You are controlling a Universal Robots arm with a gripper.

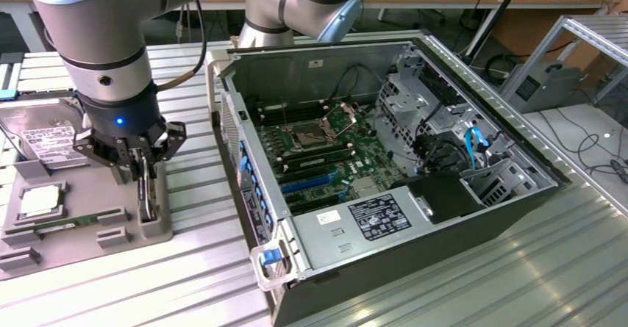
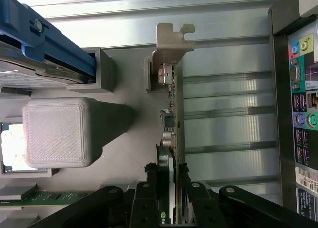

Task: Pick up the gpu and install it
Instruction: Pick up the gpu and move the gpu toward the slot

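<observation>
The gpu [image 1: 146, 195] is a thin dark card standing on edge in a slot of the grey holder tray [image 1: 88, 233], at the exterior view's left. My gripper [image 1: 145, 167] points straight down over it. In the wrist view the gpu [image 2: 172, 94] runs away from the camera, and its silver bracket [image 2: 169, 39] is at the far end. My gripper [image 2: 168, 195] straddles the card's near end, with one black finger [image 2: 150, 190] close on each side. The jaws stand partly open, narrow around the card. The card still sits in its slot.
The tray also holds a silver hard drive [image 1: 44, 132], a square chip [image 1: 40, 202] and a green memory stick [image 1: 59, 226]. The open computer case [image 1: 510, 187], with its motherboard [image 1: 324, 151], lies on the exterior view's right of the tray. Its port panel [image 2: 300, 114] is near the card.
</observation>
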